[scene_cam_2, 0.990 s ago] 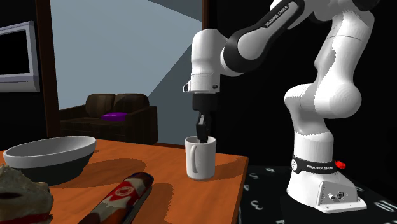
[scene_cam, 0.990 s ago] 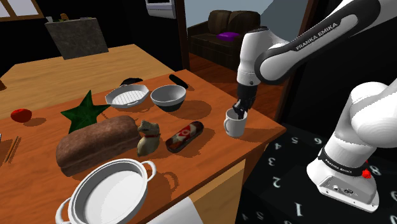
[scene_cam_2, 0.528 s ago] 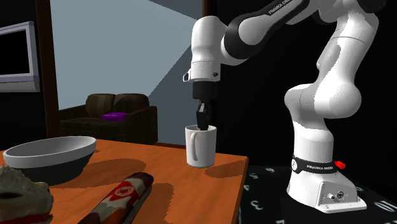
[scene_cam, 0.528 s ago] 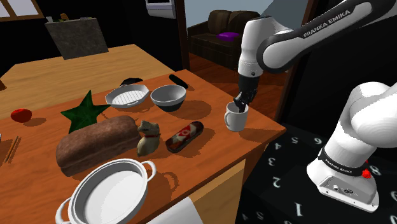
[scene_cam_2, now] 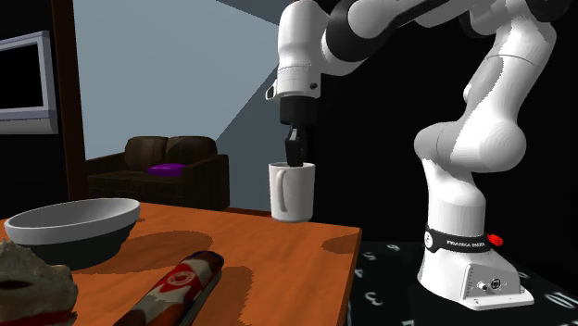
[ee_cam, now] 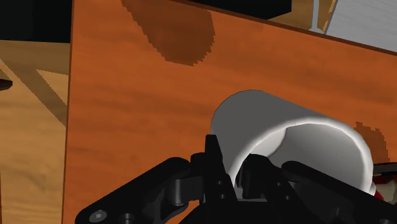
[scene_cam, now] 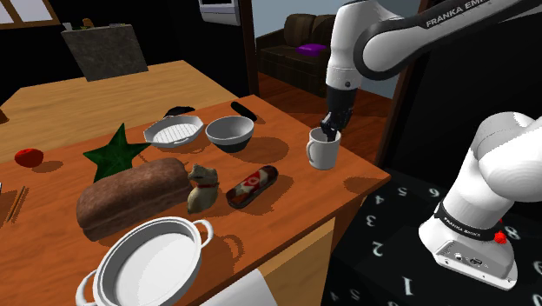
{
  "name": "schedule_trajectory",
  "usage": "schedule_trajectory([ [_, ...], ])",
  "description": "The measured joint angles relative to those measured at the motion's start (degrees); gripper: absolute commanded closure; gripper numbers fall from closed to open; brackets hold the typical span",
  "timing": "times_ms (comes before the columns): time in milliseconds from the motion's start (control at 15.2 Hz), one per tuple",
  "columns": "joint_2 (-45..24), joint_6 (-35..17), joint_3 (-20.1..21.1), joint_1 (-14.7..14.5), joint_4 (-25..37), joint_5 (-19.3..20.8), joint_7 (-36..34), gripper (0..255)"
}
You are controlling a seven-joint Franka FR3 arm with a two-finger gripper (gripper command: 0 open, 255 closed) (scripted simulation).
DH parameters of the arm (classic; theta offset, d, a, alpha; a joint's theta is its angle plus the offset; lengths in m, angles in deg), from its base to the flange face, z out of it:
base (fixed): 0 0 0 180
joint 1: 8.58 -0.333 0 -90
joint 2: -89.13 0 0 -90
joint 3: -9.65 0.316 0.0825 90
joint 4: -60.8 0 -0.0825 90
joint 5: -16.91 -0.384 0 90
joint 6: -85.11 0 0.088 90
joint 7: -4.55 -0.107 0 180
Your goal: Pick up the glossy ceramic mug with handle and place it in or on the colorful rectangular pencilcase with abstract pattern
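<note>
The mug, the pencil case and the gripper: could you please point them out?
mug [scene_cam: 322,155], shoulder view, white side wall
pencil case [scene_cam: 252,186], shoulder view, patterned top
gripper [scene_cam_2: 295,157], second exterior view, between fingertips

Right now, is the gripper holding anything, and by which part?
The gripper holds the white mug by its rim wall, one finger inside and one outside, clear of the table.

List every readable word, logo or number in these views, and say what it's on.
"FRANKA EMI", cut off by the picture's edge: dark upper link of the white arm.
"FRANKA EMIKA": black band round the arm's base.
White digits, "2" and "3" among them: black surface under the base.
Nothing legible: dark oblong pencilcase with red-and-white pattern.
No text: glossy white mug.
</note>
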Motion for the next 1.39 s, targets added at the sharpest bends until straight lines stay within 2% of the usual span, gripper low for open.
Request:
schedule_trajectory([
  [528,1.28,6.46,0.12,-0.05,5.22,0.14,-0.61,255],
  [858,-7.2,5.44,3.92,-1.67,12.94,-0.97,-5.4,255],
  [1386,-22.64,6.6,8.57,-3.24,29.8,0.5,-12.75,255],
])
